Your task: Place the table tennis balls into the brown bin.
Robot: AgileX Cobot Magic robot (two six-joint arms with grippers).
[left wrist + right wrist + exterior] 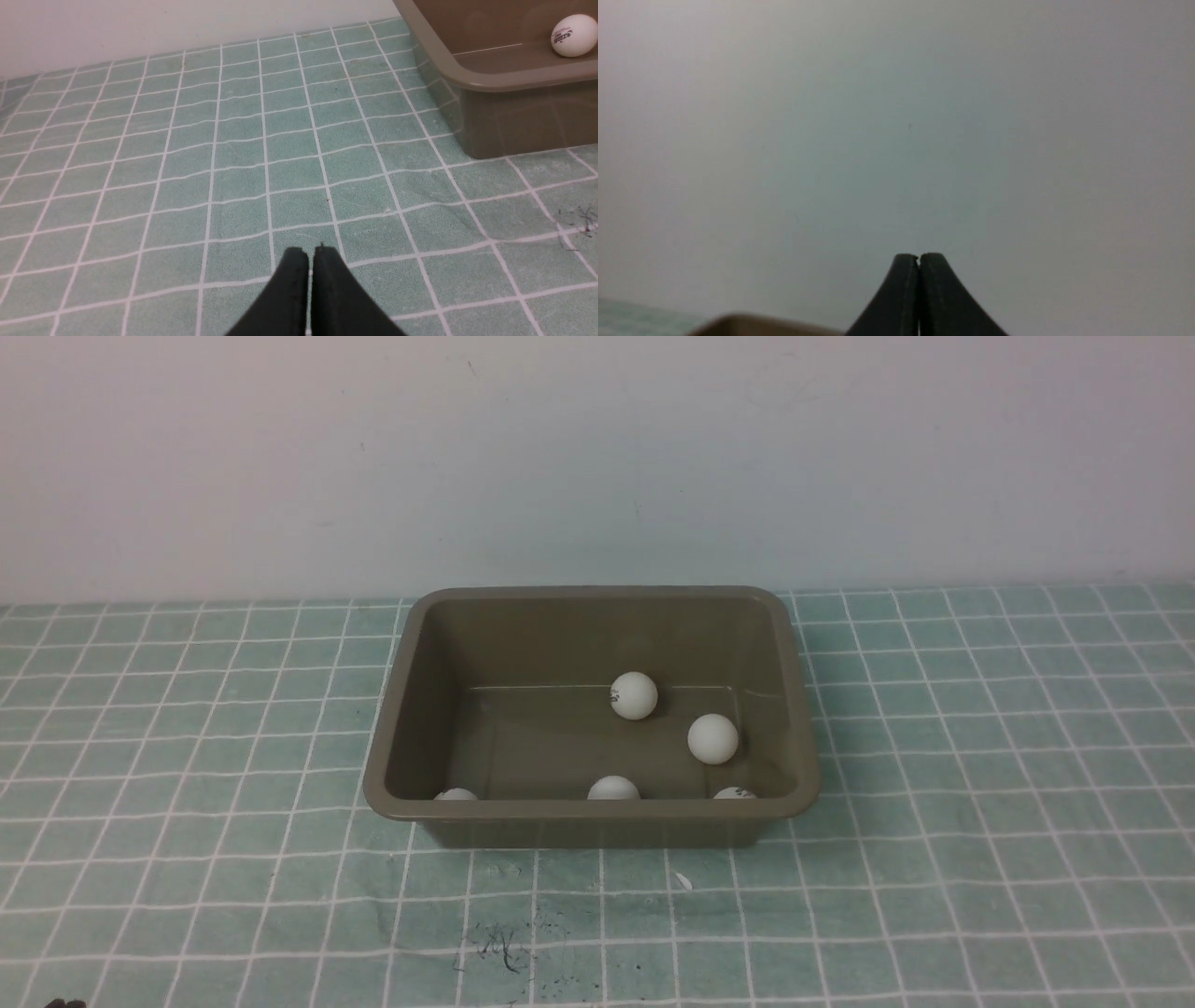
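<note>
The olive-brown bin (411, 709) stands in the middle of the cloth in the front view. Several white table tennis balls lie inside it: one (634, 695) near the back, one (712, 739) to its right, and others (613, 789) half hidden behind the near wall. Neither arm shows in the front view. My left gripper (310, 252) is shut and empty, low over the cloth, with the bin (495, 79) and one ball (573, 35) off to its side. My right gripper (919, 256) is shut and empty, facing the wall, with the bin's rim (756, 324) low on the left of its view.
A green cloth with a white grid (980, 803) covers the table up to the pale wall (597, 457). Dark scribble marks (495, 947) sit on the cloth in front of the bin. A small white scrap (683, 881) lies near the bin's front wall.
</note>
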